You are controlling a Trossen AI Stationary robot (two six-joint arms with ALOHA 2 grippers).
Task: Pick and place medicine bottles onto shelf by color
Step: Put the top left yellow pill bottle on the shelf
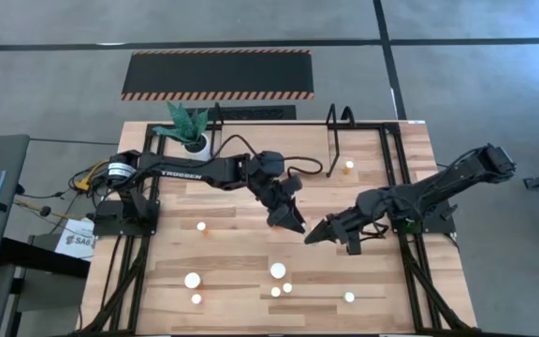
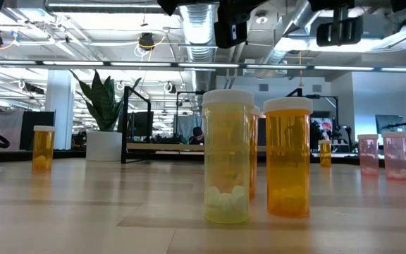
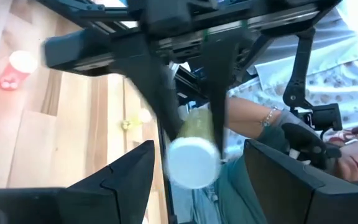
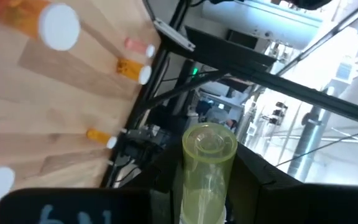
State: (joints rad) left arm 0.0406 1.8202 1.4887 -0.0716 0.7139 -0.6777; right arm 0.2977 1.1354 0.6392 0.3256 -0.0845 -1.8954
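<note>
Now: pale-yellow see-thru bottle (image 4: 209, 167) w/ white cap (image 3: 193, 163) in R gripper (image 1: 313, 237) tight grip; L gripper (image 1: 298, 227) jaws wide.

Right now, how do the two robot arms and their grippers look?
Both arms are dark, nearly black, built of jointed segments. The left arm carries white lettering along its link, and black cables loop beside it. The left gripper and the right gripper each end in two dark tapering fingers.

Green leafy plant in white pot (image 1: 188, 129) on light wooden tabletop (image 1: 232, 211); black hazard-striped mat (image 1: 218, 74) beyond; person (image 3: 303, 134), probably seated, behind.
</note>
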